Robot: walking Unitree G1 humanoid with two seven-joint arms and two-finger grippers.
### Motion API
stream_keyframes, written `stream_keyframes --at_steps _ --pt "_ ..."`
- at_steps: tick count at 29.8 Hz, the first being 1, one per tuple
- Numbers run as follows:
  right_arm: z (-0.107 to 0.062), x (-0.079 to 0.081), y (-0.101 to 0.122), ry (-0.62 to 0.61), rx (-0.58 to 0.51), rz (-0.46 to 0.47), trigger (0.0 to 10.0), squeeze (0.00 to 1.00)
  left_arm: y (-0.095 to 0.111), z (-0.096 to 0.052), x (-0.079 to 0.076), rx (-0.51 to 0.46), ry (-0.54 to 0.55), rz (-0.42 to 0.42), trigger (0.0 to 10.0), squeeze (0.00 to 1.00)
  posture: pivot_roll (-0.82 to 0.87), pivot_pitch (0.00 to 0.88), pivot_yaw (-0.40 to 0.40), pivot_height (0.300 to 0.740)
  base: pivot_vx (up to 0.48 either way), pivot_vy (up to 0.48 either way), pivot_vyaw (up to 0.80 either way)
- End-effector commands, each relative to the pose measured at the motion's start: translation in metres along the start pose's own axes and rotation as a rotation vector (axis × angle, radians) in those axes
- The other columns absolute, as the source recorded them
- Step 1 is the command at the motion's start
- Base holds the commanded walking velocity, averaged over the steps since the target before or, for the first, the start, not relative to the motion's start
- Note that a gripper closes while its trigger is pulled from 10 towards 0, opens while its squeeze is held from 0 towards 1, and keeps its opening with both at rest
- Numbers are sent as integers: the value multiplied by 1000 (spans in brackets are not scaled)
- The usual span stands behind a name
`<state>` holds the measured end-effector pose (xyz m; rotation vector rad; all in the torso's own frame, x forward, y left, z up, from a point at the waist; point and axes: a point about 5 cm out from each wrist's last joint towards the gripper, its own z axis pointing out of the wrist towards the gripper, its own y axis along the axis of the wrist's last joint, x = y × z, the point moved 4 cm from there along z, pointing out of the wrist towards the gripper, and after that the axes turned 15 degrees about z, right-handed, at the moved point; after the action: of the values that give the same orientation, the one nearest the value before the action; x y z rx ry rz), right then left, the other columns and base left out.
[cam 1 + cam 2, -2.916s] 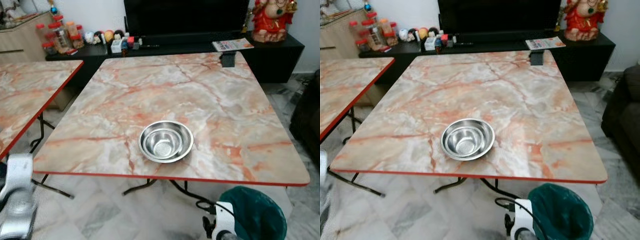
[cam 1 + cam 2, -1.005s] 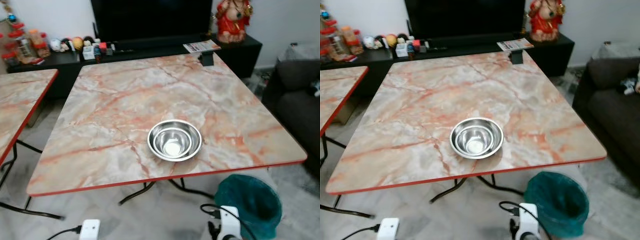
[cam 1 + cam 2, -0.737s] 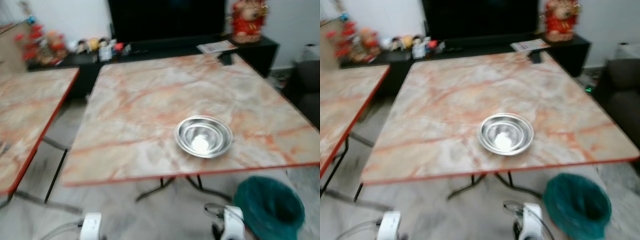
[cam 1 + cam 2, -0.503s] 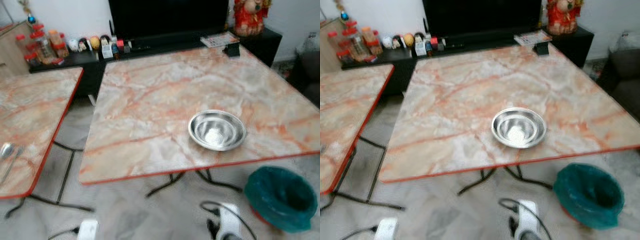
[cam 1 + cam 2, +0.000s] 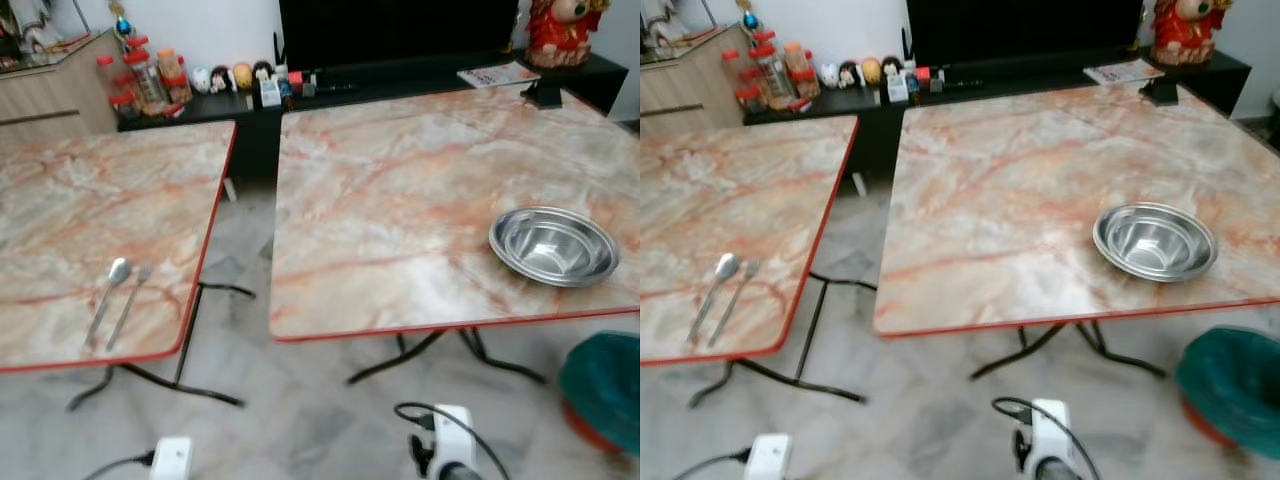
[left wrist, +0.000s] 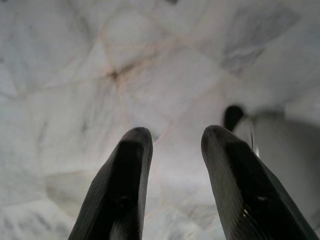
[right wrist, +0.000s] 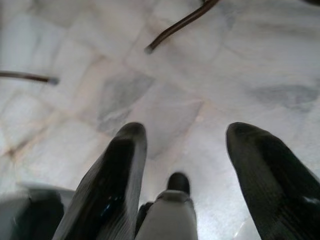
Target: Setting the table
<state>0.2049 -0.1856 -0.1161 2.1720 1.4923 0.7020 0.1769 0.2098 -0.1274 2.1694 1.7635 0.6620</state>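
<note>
A steel bowl [image 5: 553, 245] is seen near the front edge of the right table [image 5: 400, 200]; a spoon [image 5: 107, 295] and fork [image 5: 129, 303] lie side by side on the left table [image 5: 90, 210]. Both the left gripper [image 6: 172, 150] and right gripper [image 7: 182, 145] are held spread, empty, above the marble floor [image 5: 300, 420].

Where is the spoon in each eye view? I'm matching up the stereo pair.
Left eye view: the spoon lies near the front edge of the left table, beside the fork.
Right eye view: the spoon, same spot, nearer the picture's left edge.
Shared landmark: the steel bowl on the right table.
</note>
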Motion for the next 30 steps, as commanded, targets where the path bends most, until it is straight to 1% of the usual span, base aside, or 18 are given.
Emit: stream_keyframes --at_steps 1,16,19,22,24,30 --pt "1 12 0 26 0 8 10000 0 3 0 12 -4 30 5 10000 0 19 0 84 740 0 480 0" --pt "2 13 2 26 -1 10 10000 0 7 0 13 -12 36 1 10000 0 20 0 84 740 0 480 0" --pt "2 13 3 30 -5 -3 10000 0 7 0 14 -11 38 -1 10000 0 21 0 84 740 0 480 0" --pt "2 14 3 28 -5 -16 10000 0 7 0 15 -11 40 -2 10000 0 23 0 84 740 0 480 458" --pt "2 14 3 23 -5 -4 10000 0 7 0 15 -11 41 -3 10000 0 25 0 83 740 0 480 531" --pt "2 13 3 22 -6 -2 10000 0 7 0 16 -11 44 -6 10000 0 26 0 80 740 0 480 0"
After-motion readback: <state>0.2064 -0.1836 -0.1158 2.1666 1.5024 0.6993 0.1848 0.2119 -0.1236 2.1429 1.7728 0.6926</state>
